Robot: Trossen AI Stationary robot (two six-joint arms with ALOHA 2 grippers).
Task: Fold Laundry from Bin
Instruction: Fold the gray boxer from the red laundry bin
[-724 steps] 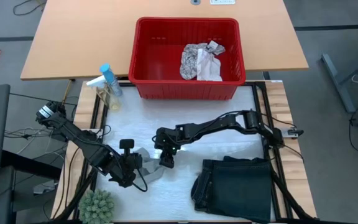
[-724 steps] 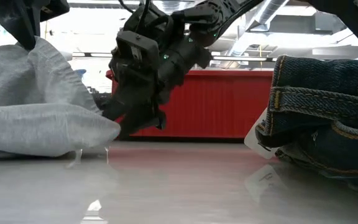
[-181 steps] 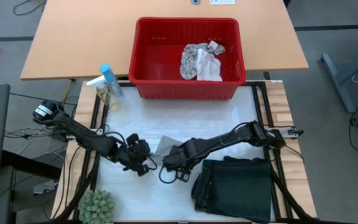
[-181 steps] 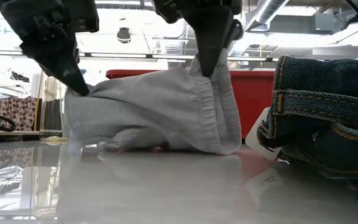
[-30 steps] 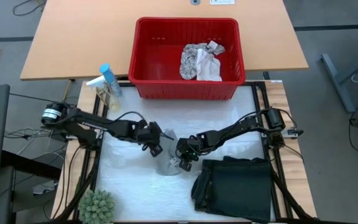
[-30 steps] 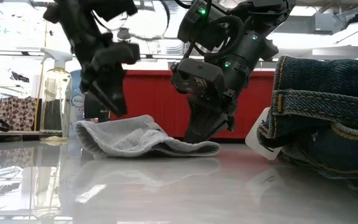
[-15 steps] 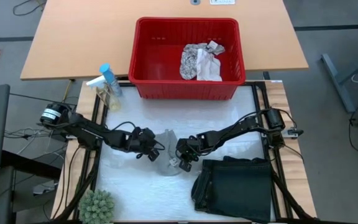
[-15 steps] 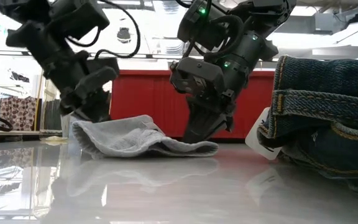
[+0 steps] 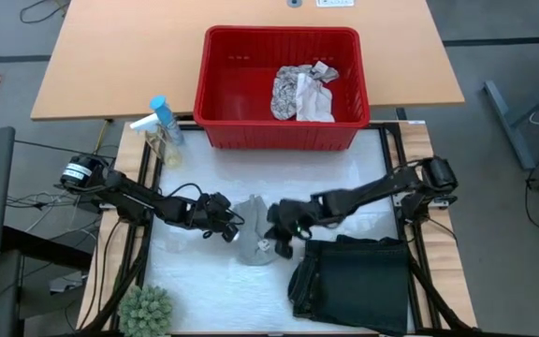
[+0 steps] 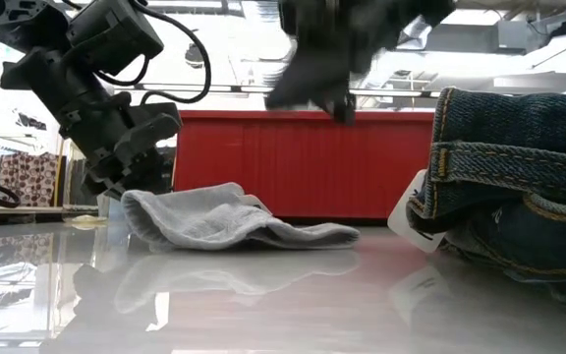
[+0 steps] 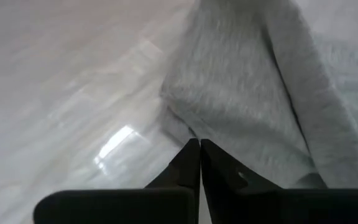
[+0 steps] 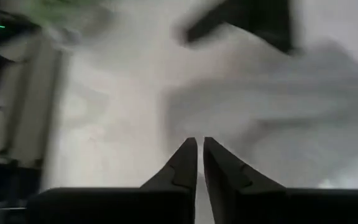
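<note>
A small whitish-grey cloth lies crumpled on the white table top between my two grippers. My left gripper is low at the cloth's left end and is shut there. My right gripper hangs above the cloth's right end, blurred in the low view, slightly open with nothing between its fingers. The red bin stands at the far side, with a leaf-patterned cloth lying in it. A folded dark garment rests flat at the near right. My left gripper meets the cloth at the folded edge of its left end, and the shut fingertips hide the pinch itself. The fingers slant down from the table's left. The rest of the cloth lies slack on the table.
A spray bottle stands at the far left of the work surface and a small green plant at the near left corner. The dark garment's denim stack rises at the right of the low view. Black frame rails run along the sides.
My left gripper has come down to the cloth's left end. My right gripper has risen off the cloth's right end, and the cloth has stayed on the table.
</note>
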